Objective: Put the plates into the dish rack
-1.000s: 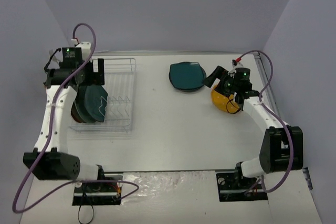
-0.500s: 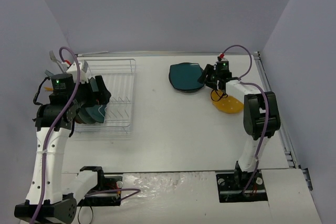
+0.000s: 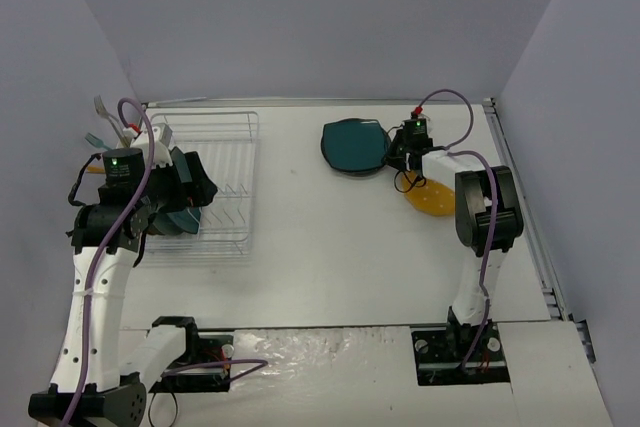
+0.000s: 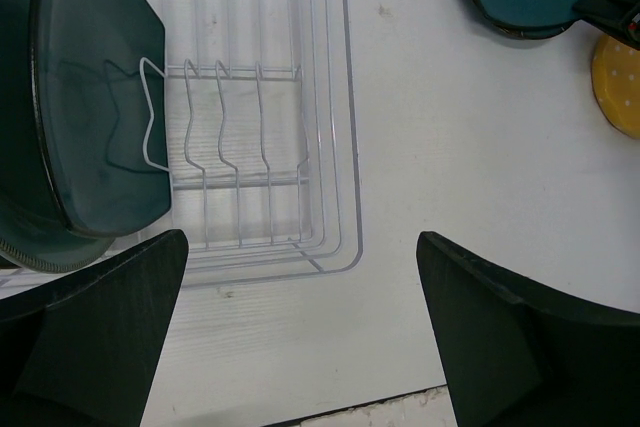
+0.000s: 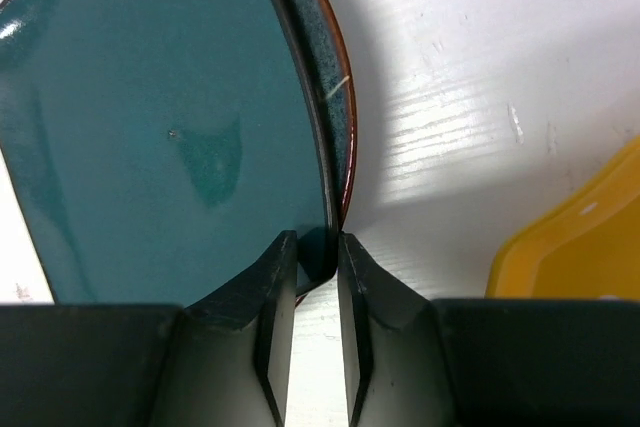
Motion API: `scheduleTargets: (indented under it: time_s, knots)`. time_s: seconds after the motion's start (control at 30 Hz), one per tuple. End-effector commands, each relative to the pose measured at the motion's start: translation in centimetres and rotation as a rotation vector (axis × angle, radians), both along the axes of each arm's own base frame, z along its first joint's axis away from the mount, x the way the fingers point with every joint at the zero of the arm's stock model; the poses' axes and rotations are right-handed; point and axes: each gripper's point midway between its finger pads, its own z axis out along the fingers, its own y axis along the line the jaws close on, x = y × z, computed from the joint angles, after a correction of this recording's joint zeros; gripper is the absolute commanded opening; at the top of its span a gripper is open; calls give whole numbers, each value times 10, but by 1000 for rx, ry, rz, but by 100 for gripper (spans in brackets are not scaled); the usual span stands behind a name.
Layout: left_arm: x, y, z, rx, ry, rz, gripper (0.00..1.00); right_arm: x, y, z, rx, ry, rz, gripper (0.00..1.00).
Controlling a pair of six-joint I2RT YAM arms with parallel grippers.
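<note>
A dark teal plate [image 3: 352, 145] [image 5: 170, 127] lies flat at the back of the table, on top of another plate with a speckled blue, red-edged rim [image 5: 337, 97]. My right gripper [image 3: 393, 159] [image 5: 318, 247] is shut on the teal plate's right rim, one finger above it and one below. A yellow plate [image 3: 435, 197] [image 5: 580, 247] lies just to its right. The white wire dish rack [image 3: 225, 187] [image 4: 330, 147] stands on the left. Another dark teal plate [image 4: 90, 117] stands upright in its prongs. My left gripper [image 3: 195, 185] [image 4: 300, 277] hangs open above the rack's near right corner, holding nothing.
Utensils and a white cup [image 3: 150, 135] stand at the rack's back left corner. The table's raised right edge [image 3: 520, 197] runs close to the yellow plate. Purple walls enclose the table on three sides.
My right gripper moved left from the yellow plate to the teal plate's rim and shut on it. My left arm moved toward the rack's near side, jaws still open.
</note>
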Motion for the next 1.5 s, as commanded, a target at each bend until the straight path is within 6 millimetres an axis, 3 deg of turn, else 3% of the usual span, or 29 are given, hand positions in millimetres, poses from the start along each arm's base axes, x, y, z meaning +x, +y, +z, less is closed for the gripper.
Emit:
scheduleTargets:
  time_s: [0.0,0.1,0.27,0.57,0.87,1.03,1.23,1.47]
  knots:
    - [10,-7,21,-36,-85,-19,97,13,2,28,-9,-82,-16,6]
    - [11,-9,21,-42,-85,-27,97,9,-1,35,-17,-86,-21,0]
    - [12,-11,22,-51,-91,-35,97,-3,-5,54,-8,-103,-25,0]
    - [15,-16,21,-75,-89,-51,97,-27,-34,72,40,-110,-48,0]
    - [22,-22,21,-98,-92,-65,97,-42,-61,59,71,-89,-53,0]
    - [23,-24,19,-105,-84,-71,97,-43,-58,50,100,-90,-26,1]
    - [23,-24,17,-102,-80,-73,97,-44,-51,36,151,-81,-22,13]
    - [24,-24,15,-98,-71,-75,97,-39,-45,37,191,-98,-14,20]
